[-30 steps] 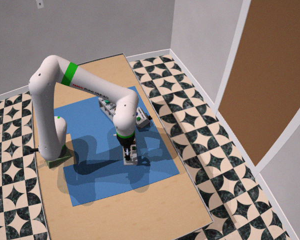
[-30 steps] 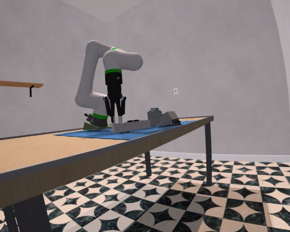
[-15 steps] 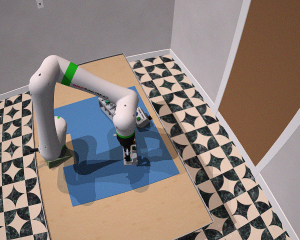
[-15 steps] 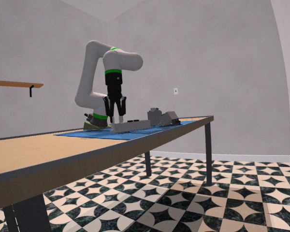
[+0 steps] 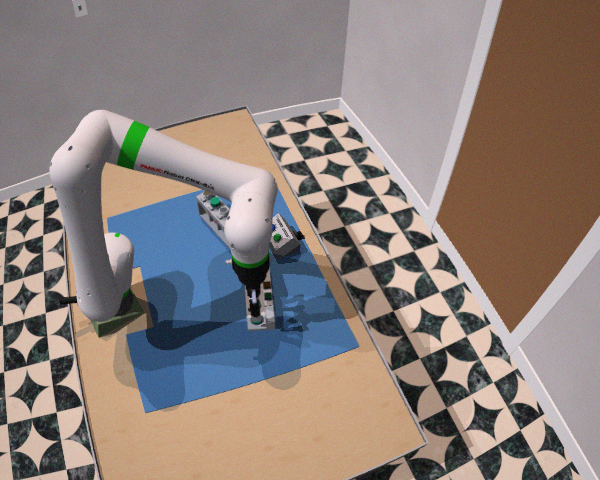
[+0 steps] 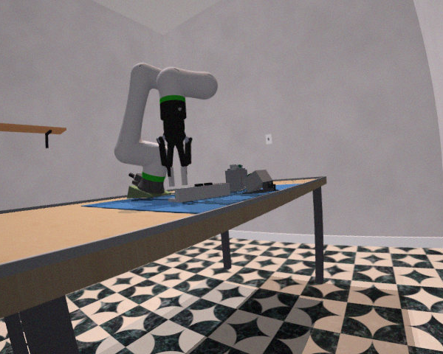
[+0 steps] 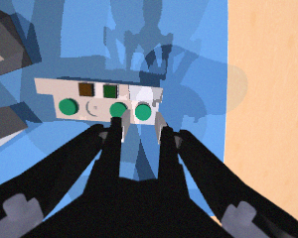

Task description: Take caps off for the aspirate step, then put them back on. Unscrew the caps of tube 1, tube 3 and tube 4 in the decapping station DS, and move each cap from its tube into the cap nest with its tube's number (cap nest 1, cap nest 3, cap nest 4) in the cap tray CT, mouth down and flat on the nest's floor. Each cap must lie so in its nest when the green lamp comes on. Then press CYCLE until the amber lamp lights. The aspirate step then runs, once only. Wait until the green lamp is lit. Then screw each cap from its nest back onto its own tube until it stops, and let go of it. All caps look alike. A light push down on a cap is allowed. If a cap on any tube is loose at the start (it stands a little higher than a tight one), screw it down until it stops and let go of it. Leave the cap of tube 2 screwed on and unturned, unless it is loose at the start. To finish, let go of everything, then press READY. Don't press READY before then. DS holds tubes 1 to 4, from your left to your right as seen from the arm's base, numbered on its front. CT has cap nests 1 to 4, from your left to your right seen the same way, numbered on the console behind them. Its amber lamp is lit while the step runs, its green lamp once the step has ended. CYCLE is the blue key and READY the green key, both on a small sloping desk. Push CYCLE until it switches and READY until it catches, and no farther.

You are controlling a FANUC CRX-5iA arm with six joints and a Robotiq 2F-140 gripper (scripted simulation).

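The cap tray CT [image 7: 45, 92] [image 5: 267, 324] [image 6: 201, 191] lies on the blue mat. In the wrist view, green caps lie in three of its nests: the left one [image 7: 68, 106], the third [image 7: 118, 109] and the right one [image 7: 143, 112]. The second nest from the left [image 7: 92, 108] is empty. My gripper [image 7: 142, 117] [image 5: 253, 305] [image 6: 177, 181] hangs just above the tray's right end. Its fingers are apart with nothing between them, and the right cap lies just beyond the tips. The amber lamp [image 7: 85, 89] and the green lamp [image 7: 109, 91] on the console both look dark.
The decapping station DS [image 5: 211, 209] [image 6: 235, 177] stands farther back on the mat, one green cap [image 5: 215, 200] showing on it. The sloping key desk [image 5: 285, 240] [image 6: 258, 178] with the green key [image 5: 277, 237] and the blue key [image 5: 274, 225] stands beside it. The table edge runs to the right.
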